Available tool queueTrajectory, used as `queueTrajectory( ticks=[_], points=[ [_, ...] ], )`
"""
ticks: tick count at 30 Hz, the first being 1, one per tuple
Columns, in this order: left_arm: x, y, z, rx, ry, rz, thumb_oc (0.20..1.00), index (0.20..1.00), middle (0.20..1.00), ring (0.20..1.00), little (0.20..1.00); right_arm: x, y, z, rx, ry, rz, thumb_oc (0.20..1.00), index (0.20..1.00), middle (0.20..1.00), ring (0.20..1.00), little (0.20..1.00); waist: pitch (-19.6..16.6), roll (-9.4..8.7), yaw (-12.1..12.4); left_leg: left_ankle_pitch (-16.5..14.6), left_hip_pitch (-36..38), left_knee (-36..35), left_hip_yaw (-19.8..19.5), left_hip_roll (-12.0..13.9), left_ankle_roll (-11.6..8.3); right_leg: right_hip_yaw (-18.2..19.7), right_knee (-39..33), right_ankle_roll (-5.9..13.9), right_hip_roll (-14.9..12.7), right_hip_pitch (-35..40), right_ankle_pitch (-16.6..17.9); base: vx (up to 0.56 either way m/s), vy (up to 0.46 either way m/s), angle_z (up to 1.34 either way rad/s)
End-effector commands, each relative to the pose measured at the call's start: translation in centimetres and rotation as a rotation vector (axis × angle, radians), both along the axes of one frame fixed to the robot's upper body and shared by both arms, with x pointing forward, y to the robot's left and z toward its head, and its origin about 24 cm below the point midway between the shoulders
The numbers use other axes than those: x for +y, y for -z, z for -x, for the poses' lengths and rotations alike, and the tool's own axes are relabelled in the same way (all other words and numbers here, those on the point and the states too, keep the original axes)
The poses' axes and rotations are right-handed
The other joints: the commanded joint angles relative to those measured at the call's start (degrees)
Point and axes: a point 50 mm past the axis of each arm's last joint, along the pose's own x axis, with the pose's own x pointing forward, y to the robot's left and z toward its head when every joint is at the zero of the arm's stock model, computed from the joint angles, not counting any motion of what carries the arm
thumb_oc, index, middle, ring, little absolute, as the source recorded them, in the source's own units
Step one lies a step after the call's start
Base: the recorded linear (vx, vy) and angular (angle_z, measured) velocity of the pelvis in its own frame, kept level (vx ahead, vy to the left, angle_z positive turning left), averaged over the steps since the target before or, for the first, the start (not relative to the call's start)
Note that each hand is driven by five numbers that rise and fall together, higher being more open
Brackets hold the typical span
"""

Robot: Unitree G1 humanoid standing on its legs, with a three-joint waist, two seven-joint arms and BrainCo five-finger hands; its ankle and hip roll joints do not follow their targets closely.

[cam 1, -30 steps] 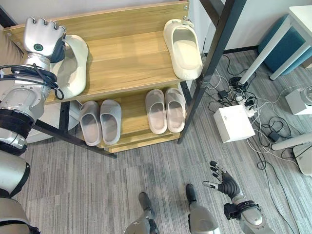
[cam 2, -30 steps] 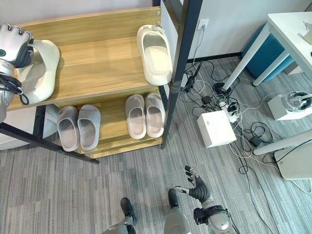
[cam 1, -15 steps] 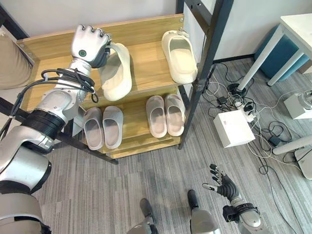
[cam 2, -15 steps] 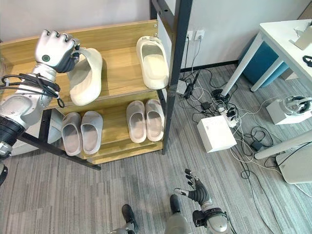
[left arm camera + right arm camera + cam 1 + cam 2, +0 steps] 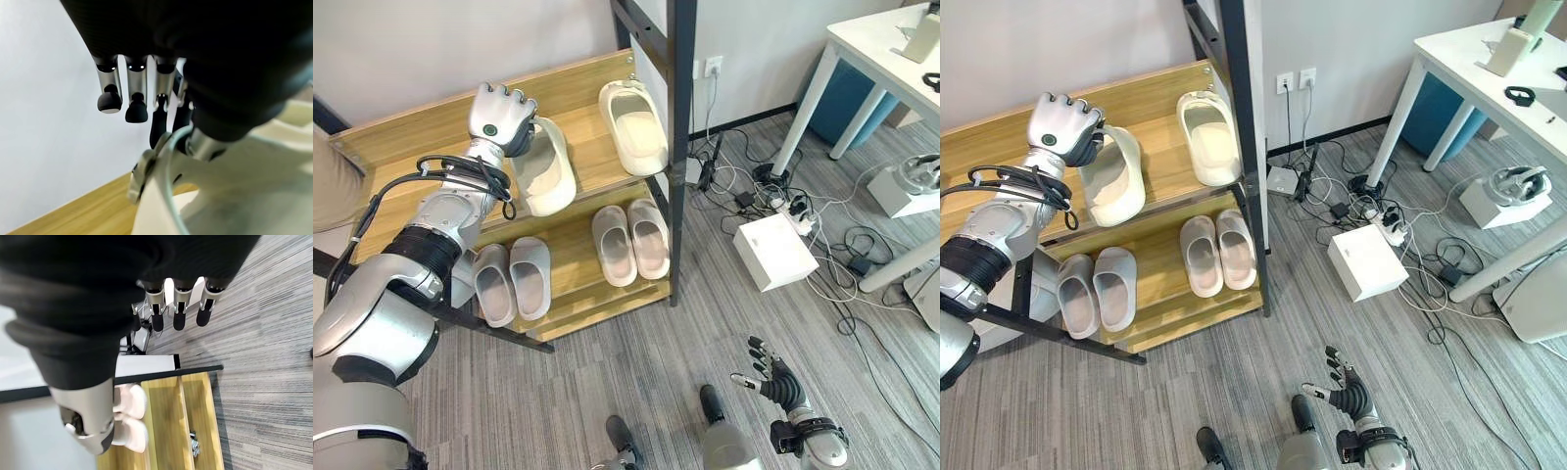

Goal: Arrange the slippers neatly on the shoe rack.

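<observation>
Grey carpet, wooden shoe rack (image 5: 578, 147): cream slipper (image 5: 544, 168) gripped by curled left hand (image 5: 501, 115) on top shelf, not yet beside its mate (image 5: 634, 128) near the post; two grey pairs (image 5: 570, 264) already below; right hand (image 5: 773, 377) spread, idle.

Cream foam slipper (image 5: 543, 168): upper shelf of wooden shoe rack (image 5: 582, 132), tilted on edge, gripped by left robot hand (image 5: 501, 116). Matching cream slipper (image 5: 633, 127): flat, upper shelf, right end. Lower shelf: grey slipper pair (image 5: 512, 281) left, pale pink slipper pair (image 5: 631, 244) right, side by side.
</observation>
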Motion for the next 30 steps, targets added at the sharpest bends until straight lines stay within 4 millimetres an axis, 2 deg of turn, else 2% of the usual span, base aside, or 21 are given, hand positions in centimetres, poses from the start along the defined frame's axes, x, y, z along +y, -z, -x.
queueTrajectory(
  ticks=[1,2,4,8,12,18,19,27,29,30],
  points=[
    [1.3,-6.5,0.1,-0.183,-0.091,0.021,0.2,0.2,0.2,0.2,0.2,-0.5,-1.3,-0.7,-0.08,0.001,0.01,1.0,1.0,1.0,1.0,1.0,0.89,-1.55,0.68,-8.63,5.04,0.02,-3.8,1.27,-2.13,-2.41,1.4,6.07,-4.02,-1.8,-0.69,0.0,0.0,0.0],
    [1.1,-6.7,0.0,-0.201,-0.105,0.046,0.2,0.2,0.2,0.2,0.2,-1.2,-1.2,-1.5,-0.083,0.022,0.051,1.0,1.0,1.0,1.0,1.0,1.02,-1.59,1.02,-8.43,4.7,0.02,-3.98,1.32,-2.18,-2.56,1.35,5.96,-3.95,-2.0,-0.71,0.01,-0.034,0.0],
    [0.7,-7.0,-0.4,-0.208,-0.11,0.057,0.2,0.2,0.2,0.2,0.2,-1.7,-0.7,-0.7,-0.059,0.032,0.038,1.0,1.0,1.0,1.0,1.0,1.3,-1.65,0.67,-8.29,4.3,0.02,-4.3,1.39,-2.23,-2.73,1.32,5.89,-3.74,-2.3,-0.87,0.02,-0.043,0.05],
    [-0.1,-8.4,-0.3,-0.25,-0.079,0.055,0.2,0.2,0.2,0.2,0.2,-2.0,-1.0,-0.5,-0.063,0.032,0.024,1.0,1.0,1.0,1.0,1.0,1.6,-1.81,0.22,-8.09,3.43,0.02,-4.28,1.6,-2.35,-2.57,1.21,5.91,-3.55,-3.14,-0.68,0.0,-0.014,0.0],
    [-1.4,-8.6,-0.5,-0.265,-0.036,0.037,0.2,0.2,0.2,0.2,0.2,-1.9,-1.0,-0.4,-0.064,0.03,0.022,1.0,1.0,1.0,1.0,1.0,1.62,-1.8,0.1,-8.15,3.44,0.02,-4.23,1.67,-2.36,-2.46,1.22,5.8,-3.37,-3.23,-0.85,0.0,-0.01,-0.02],
    [-2.0,-8.4,-0.8,-0.245,-0.027,0.03,0.2,0.2,0.2,0.2,0.2,-2.2,-0.7,-0.1,-0.046,0.038,0.023,1.0,1.0,1.0,1.0,1.0,1.67,-1.65,-0.06,-8.3,3.84,0.02,-4.03,1.8,-2.42,-2.31,1.12,5.76,-3.21,-2.87,-1.05,0.0,0.0,0.0],
    [-2.0,-8.3,-0.8,-0.24,-0.031,0.038,1.0,1.0,1.0,1.0,1.0,-2.1,-0.6,0.0,-0.041,0.039,0.021,1.0,1.0,1.0,1.0,1.0,1.64,-1.52,-0.15,-8.33,3.98,0.02,-3.96,1.8,-2.42,-2.31,1.08,5.74,-3.15,-2.77,-1.09,0.0,0.0,0.0],
    [-1.8,-7.8,-1.1,-0.196,-0.034,0.106,1.0,1.0,1.0,1.0,1.0,-1.8,-0.4,-0.1,-0.029,0.033,-0.007,1.0,1.0,1.0,1.0,1.0,1.31,-1.46,-0.15,-8.25,4.77,0.02,-3.91,1.89,-2.48,-2.32,1.08,5.56,-2.99,-2.04,-1.31,0.0,0.0,0.0],
    [-2.3,-7.6,-1.1,-0.188,0.008,0.179,1.0,1.0,1.0,1.0,1.0,-1.7,-0.4,-0.4,-0.029,0.035,-0.01,1.0,1.0,1.0,1.0,1.0,1.06,-1.53,0.15,-8.12,4.92,0.02,-4.1,1.94,-2.49,-2.6,1.07,5.43,-2.94,-1.53,-1.45,-0.01,-0.023,0.02],
    [-3.4,-7.0,-1.1,-0.165,0.11,0.348,1.0,1.0,1.0,1.0,1.0,-1.5,-0.5,-0.9,-0.037,0.037,-0.015,1.0,1.0,1.0,1.0,1.0,0.7,-1.82,0.7,-7.93,5.03,0.02,-4.49,1.96,-2.49,-2.98,0.93,5.21,-2.89,-0.9,-1.58,-0.02,-0.048,0.05]
  ],
)
